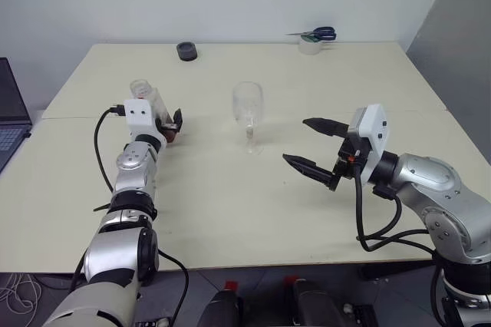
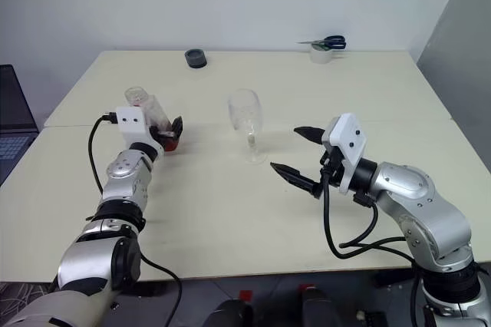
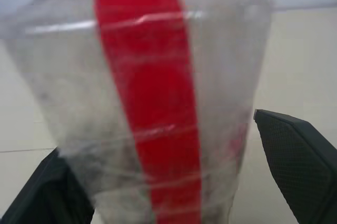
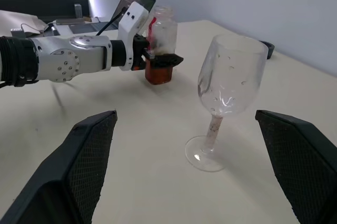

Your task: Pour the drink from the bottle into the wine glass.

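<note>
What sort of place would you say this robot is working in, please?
Probably an office or lab room set up for trials, not a kitchen: a plain pale table against a bare wall, a laptop at its side, and scissors resting on a tape roll.

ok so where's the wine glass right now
In the head views the wine glass stands upright mid-table, apart from both grippers: the bottle is on its left, the open right gripper on its right.

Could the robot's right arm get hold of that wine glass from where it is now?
Probably yes: the right tool stands open, aimed at the wine glass, with only bare table between them.
</note>
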